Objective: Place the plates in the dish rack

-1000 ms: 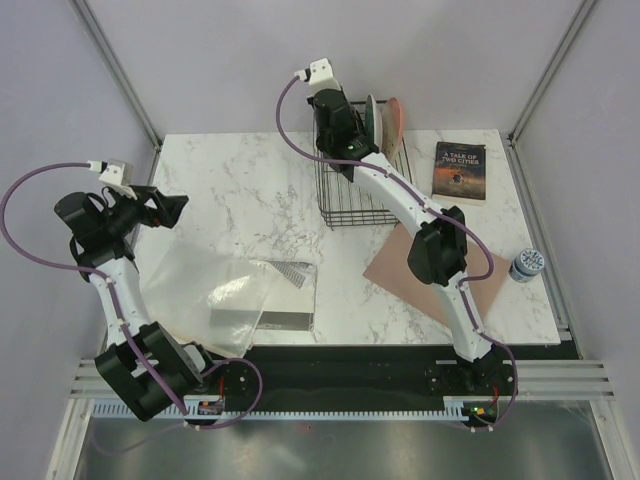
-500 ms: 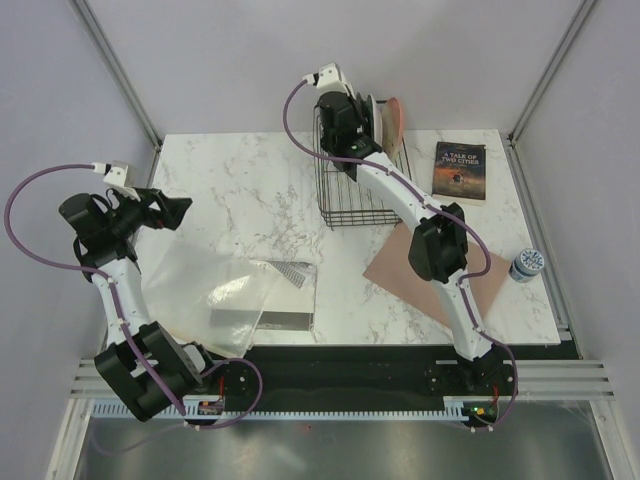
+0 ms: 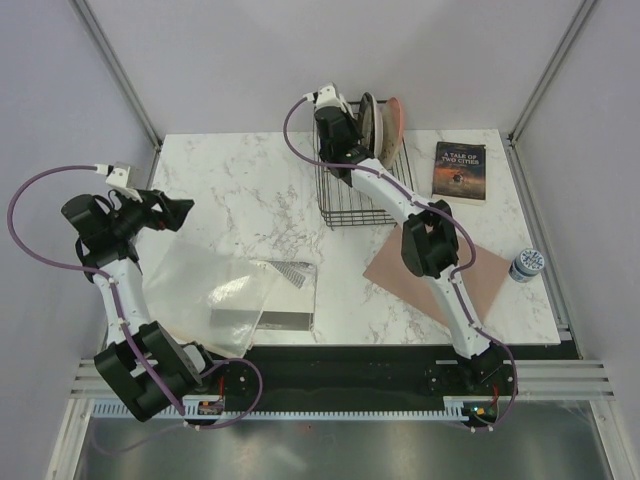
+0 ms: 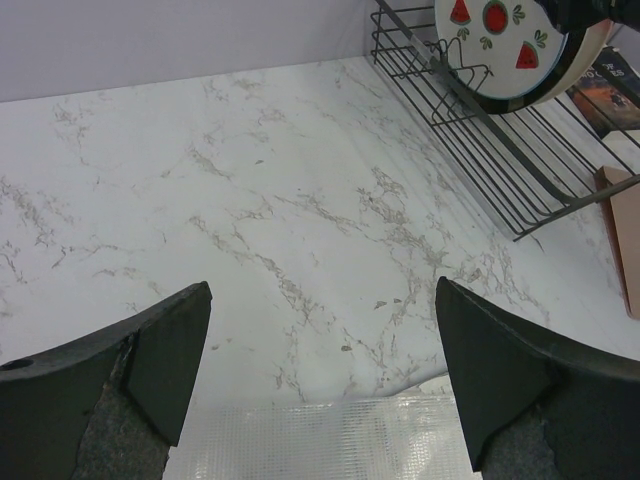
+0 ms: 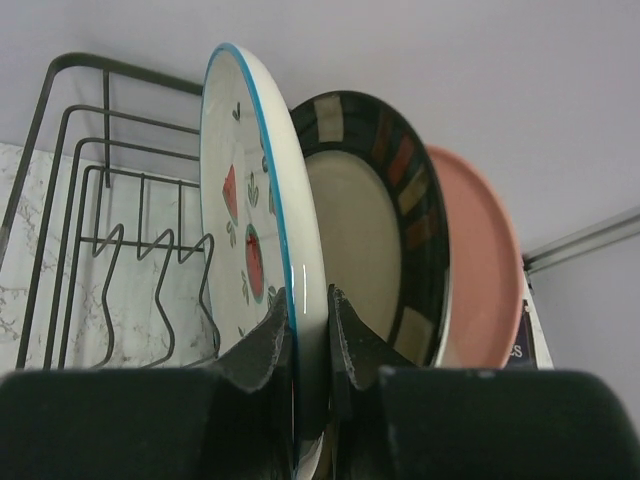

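My right gripper (image 5: 308,300) is shut on the rim of the white plate with red fruit marks (image 5: 240,230), holding it upright over the black wire dish rack (image 5: 90,170). Right behind it stand the plate with dark brown rim and cream centre (image 5: 375,230) and a pink plate (image 5: 480,270). In the top view the right gripper (image 3: 347,125) is at the rack's (image 3: 352,200) far end. In the left wrist view the white plate (image 4: 495,40) stands in the rack (image 4: 500,150). My left gripper (image 4: 320,300) is open and empty, over the table's left side (image 3: 178,210). No red plate shows.
A dark book (image 3: 460,170) lies right of the rack. A pinkish-brown mat (image 3: 480,285) lies at the right front, with a small blue-white tin (image 3: 526,264) beside it. A clear plastic sheet (image 3: 215,290) lies at the left front, below my left gripper.
My right gripper has moved down with the white plate, bringing it upright against the other plates in the rack. The left arm has barely moved.
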